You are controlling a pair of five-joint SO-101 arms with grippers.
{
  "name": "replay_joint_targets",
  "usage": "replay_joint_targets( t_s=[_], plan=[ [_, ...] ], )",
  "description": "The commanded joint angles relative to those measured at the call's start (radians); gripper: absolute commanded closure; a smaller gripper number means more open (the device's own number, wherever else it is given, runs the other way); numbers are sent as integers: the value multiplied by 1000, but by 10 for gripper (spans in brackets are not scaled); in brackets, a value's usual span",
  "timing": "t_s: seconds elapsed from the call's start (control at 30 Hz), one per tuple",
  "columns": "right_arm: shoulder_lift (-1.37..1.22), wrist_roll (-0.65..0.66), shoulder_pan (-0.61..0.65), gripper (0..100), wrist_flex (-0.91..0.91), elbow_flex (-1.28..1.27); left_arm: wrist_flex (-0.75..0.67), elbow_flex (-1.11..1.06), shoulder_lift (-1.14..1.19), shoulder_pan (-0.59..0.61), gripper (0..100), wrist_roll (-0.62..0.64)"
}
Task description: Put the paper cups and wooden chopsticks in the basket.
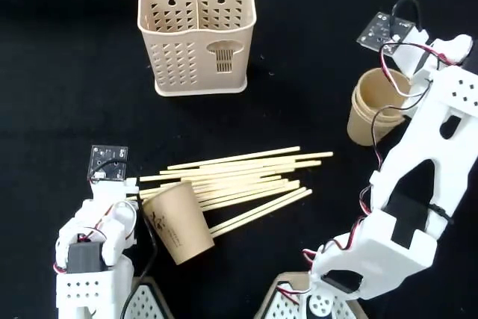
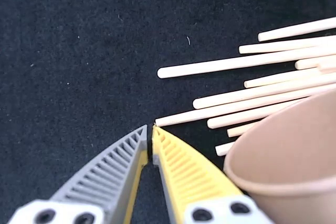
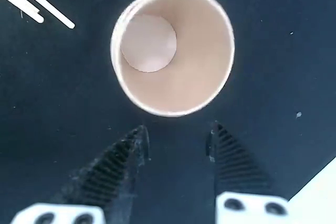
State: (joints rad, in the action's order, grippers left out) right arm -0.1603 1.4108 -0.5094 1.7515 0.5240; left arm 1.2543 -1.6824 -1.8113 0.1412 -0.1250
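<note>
Nearer: right end effector (image 3: 178, 129), released, jaws apart. Mouth-up paper cup (image 3: 173, 51), by the right edge of the desk (image 1: 299, 72), sits centred just beyond its tips. The left end effector (image 2: 150, 129) is clenched, empty.

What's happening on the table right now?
The basket looks empty. The right gripper is open and sits just by the upright cup, not gripping it. The left gripper is shut and holds nothing, next to the chopsticks, which lie in a loose pile with the other cup tipped over on them.
</note>
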Motion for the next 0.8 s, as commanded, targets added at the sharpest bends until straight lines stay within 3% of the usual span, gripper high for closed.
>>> replay_joint_targets(
  t_s=[0.0,0.13,0.43,0.6,0.77],
  plan=[
    [12,-69,37,793,0,62,18,-15,-8,7,967,3],
    [12,-216,97,793,0,122,18,-15,-8,7,967,3],
    [4,-790,336,793,0,266,18,-15,-8,7,967,3],
    [2,-999,520,793,-58,249,17,-15,-8,2,968,2],
    [2,-1163,661,793,-232,211,17,-15,-8,2,968,2]
  ],
)
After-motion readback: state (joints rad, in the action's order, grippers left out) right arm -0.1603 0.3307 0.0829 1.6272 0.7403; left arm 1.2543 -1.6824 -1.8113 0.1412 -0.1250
